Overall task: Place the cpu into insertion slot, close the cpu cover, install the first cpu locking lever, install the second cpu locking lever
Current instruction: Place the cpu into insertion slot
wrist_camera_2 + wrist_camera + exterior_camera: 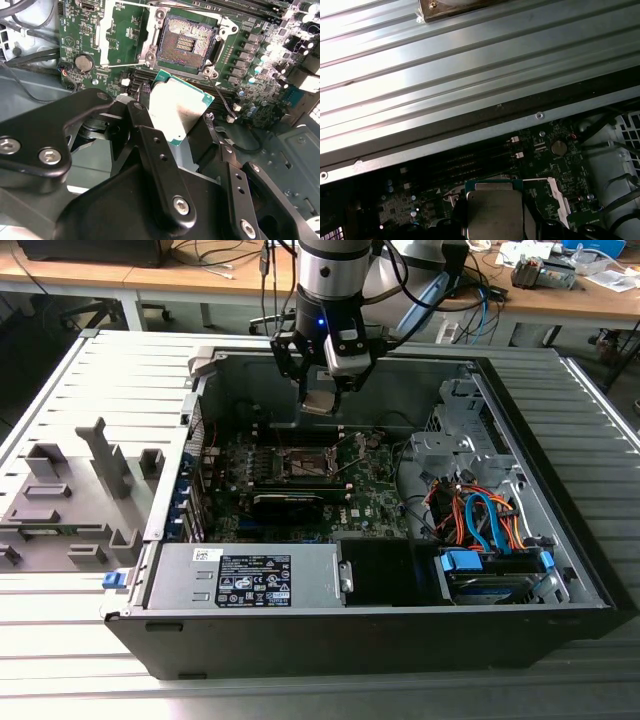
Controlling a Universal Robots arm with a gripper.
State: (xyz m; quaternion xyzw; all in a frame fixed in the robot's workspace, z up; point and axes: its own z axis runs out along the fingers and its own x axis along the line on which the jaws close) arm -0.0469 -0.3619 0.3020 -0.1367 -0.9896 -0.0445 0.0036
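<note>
Even bright light, white glare on the small square silver-topped cpu (177,107) between the jaws, bright sheen on the ribbed grey metal table (445,65) beyond them

cpu (181,112) above insertion slot (186,41)
</note>
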